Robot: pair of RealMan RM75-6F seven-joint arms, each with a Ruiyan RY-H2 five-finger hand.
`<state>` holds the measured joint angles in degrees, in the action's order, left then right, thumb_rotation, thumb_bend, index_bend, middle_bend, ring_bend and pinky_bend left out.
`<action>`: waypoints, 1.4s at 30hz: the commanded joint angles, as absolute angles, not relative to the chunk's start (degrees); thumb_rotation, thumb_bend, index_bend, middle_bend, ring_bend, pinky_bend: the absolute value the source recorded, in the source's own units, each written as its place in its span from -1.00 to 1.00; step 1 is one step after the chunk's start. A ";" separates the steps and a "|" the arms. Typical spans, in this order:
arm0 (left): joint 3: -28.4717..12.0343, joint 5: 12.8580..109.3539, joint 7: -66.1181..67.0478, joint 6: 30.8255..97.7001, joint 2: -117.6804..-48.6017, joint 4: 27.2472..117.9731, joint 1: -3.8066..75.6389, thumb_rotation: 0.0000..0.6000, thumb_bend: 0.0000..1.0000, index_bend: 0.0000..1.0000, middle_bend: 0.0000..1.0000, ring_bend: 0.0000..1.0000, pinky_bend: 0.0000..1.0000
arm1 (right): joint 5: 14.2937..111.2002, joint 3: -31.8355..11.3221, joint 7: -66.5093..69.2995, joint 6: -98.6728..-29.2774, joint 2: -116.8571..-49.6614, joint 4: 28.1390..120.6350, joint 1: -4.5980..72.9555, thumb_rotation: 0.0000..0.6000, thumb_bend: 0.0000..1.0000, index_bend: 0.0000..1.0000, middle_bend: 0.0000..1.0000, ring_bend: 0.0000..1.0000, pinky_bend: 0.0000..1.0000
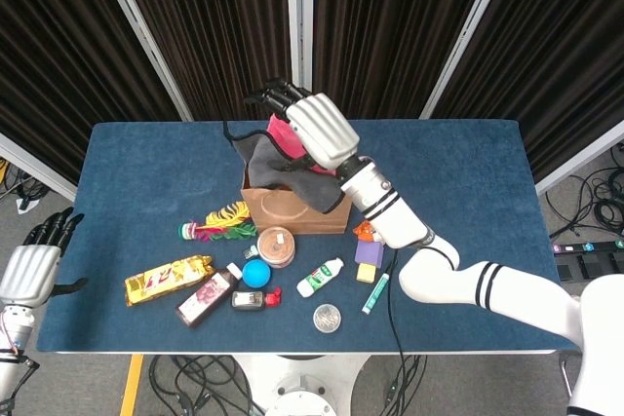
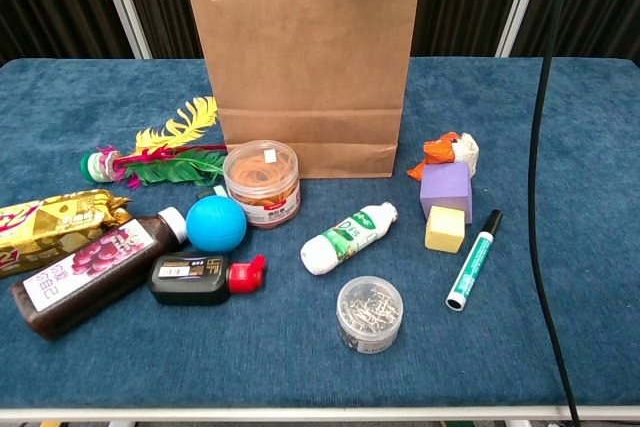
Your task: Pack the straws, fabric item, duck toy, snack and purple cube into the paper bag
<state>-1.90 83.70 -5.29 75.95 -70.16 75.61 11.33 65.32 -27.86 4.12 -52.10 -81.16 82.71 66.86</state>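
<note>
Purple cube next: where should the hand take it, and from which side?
From above, I'd say, pinching the purple cube on its left and right faces. The duck toy sits against its far side and the yellow block against its near side, so those faces look blocked. The top and the two side faces show clear.

We see the paper bag mouth blocked by draped fabric and the right hand; bare table lies right.
</note>
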 commanded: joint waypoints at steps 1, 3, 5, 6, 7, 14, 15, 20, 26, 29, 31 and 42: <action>-1.79 83.75 -5.36 75.98 -70.15 75.59 11.24 1.00 -0.87 -0.83 -0.93 -1.00 -0.67 | 60.45 -29.22 1.13 -52.11 -80.65 83.37 66.75 1.00 -1.00 -0.60 -0.52 -0.75 -0.39; -1.79 83.74 -5.34 76.12 -70.07 75.61 11.16 1.00 -0.87 -0.83 -0.93 -1.00 -0.67 | 57.58 -30.01 1.36 -51.78 -80.84 83.27 66.71 1.00 -1.00 -0.60 -0.53 -0.75 -0.39; -1.87 83.59 -5.30 76.14 -69.99 75.66 11.14 1.00 -0.87 -0.83 -0.93 -1.00 -0.67 | 55.36 -30.67 1.26 -51.64 -80.99 83.04 66.85 1.00 -1.00 -0.60 -0.52 -0.75 -0.39; -1.91 83.51 -5.29 76.09 -69.96 75.67 11.15 1.00 -0.87 -0.83 -0.93 -1.00 -0.67 | 54.87 -30.70 0.88 -51.78 -81.08 82.85 66.93 1.00 -1.00 -0.60 -0.52 -0.75 -0.39; -1.91 83.44 -5.28 76.04 -69.94 75.68 11.14 1.00 -0.87 -0.83 -0.93 -1.00 -0.67 | 54.56 -30.55 0.30 -51.89 -81.15 82.55 67.02 1.00 -1.00 -0.60 -0.52 -0.75 -0.39; -1.77 83.45 -5.35 75.48 -70.35 75.47 11.36 1.00 -0.87 -0.83 -0.93 -1.00 -0.67 | 52.84 -27.06 -3.61 -47.91 -80.96 81.39 67.63 1.00 -0.98 -0.60 -0.53 -0.75 -0.39; -1.76 83.41 -5.38 75.41 -70.41 75.43 11.37 1.00 -0.87 -0.83 -0.93 -1.00 -0.67 | 52.98 -26.92 -3.11 -47.24 -81.02 81.61 67.71 1.00 -0.97 -0.60 -0.52 -0.75 -0.39; -1.87 83.31 -5.37 75.44 -70.19 75.42 11.40 1.00 -0.87 -0.83 -0.93 -1.00 -0.67 | 53.87 -27.32 -1.25 -46.07 -81.39 83.81 68.37 1.00 -0.93 -0.60 -0.50 -0.74 -0.39; -2.02 83.05 -5.60 75.04 -69.72 75.64 11.59 1.00 -0.87 -0.83 -0.93 -1.00 -0.67 | 51.03 -28.71 -3.00 -48.92 -79.33 91.19 67.70 1.00 -0.98 -0.60 -0.50 -0.69 -0.37; -1.92 83.22 -5.63 74.90 -69.92 75.64 11.70 1.00 -0.87 -0.83 -0.93 -1.00 -0.67 | 44.15 -28.92 -6.16 -48.45 -75.96 96.63 67.66 1.00 -1.00 -0.60 -0.50 -0.67 -0.32; -1.82 83.35 -5.69 74.73 -70.10 75.70 11.80 1.00 -0.87 -0.83 -0.93 -1.00 -0.67 | 36.95 -28.77 -9.16 -48.10 -72.90 100.50 68.34 1.00 -1.00 -0.60 -0.50 -0.66 -0.31; -1.61 84.10 -5.42 75.47 -70.06 76.23 11.77 1.00 -0.87 -0.83 -0.93 -1.00 -0.67 | 18.26 -24.83 -14.71 -46.81 -68.08 105.80 72.23 1.00 -1.00 -0.60 -0.51 -0.73 -0.35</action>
<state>-1.61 84.09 -5.42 75.47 -70.07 76.22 11.77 19.59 -25.99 -13.96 -47.91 -68.51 105.67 71.25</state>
